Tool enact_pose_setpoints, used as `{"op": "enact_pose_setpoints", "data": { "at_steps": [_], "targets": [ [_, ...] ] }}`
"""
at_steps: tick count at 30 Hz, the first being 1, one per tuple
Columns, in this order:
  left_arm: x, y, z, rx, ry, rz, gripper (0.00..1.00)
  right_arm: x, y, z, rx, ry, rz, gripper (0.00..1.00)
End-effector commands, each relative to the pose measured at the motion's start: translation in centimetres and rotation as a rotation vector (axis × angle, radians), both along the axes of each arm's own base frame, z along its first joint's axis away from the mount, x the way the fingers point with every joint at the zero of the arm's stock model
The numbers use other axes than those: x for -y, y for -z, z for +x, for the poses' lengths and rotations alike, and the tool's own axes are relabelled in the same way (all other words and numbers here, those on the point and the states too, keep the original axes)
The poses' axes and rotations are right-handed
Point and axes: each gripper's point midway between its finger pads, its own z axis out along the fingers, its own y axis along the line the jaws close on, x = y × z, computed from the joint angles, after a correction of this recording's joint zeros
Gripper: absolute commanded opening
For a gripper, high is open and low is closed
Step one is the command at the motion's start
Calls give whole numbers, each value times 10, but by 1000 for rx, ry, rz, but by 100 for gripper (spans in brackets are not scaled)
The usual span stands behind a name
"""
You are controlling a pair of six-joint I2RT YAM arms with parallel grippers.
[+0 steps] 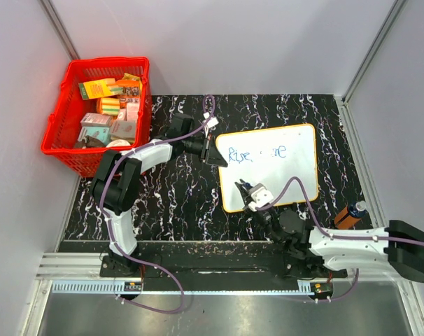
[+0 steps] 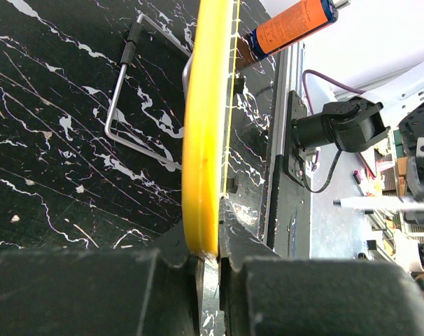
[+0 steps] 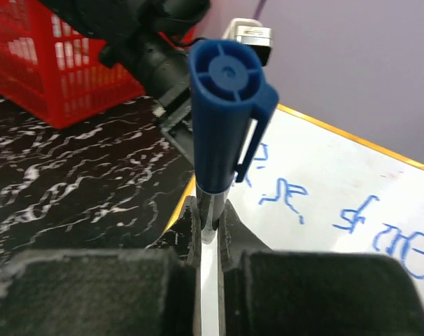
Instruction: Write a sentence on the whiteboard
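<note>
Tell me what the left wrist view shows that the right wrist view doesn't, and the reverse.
Only left wrist: the left tool shut on the whiteboard at its yellow rim, seen edge-on, a bent wire beside it, and an orange bottle. Only right wrist: the right tool shut on a blue marker, the blue sentence, and the red basket. Both: the whiteboard and the black table.

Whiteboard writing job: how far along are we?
Done: one line of blue writing runs along the far side of the whiteboard; the near part is blank. In hand: left end effector clamps the board's edge, right end effector grips the blue marker, tip hidden. Left: probably more words there.
</note>
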Motion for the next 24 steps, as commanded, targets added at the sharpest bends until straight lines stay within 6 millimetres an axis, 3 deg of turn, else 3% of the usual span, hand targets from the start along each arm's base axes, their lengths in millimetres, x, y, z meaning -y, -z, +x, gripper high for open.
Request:
{"op": "enact_pose_setpoints", "data": {
  "at_steps": [1,11,13,14,15,16,17,21,22,24],
  "targets": [
    [4,50,-4,124,23,119,0,40,-46,10,151,190,178,0],
    [5,50,-5,127,25,122,0,71,-45,25,227,312,113,0],
    [5,51,-4,125,24,122,0,70,-51,35,219,300,92,0],
    [6,52,-5,123,26,121,0,69,-38,41,139,273,73,0],
    [6,53,-5,121,26,124,0,81,-37,53,104,300,85,0],
    [6,53,-5,117,27,127,0,74,-47,56,99,234,98,0],
    [6,53,-4,118,29,126,0,78,-41,57,42,225,107,0],
    [6,55,-4,113,28,129,0,101,-56,73,51,276,146,0],
    [6,54,-4,114,27,128,0,103,-66,77,56,263,152,0],
    [7,54,-5,115,29,128,0,98,-63,79,29,233,146,0]
  ]
}}
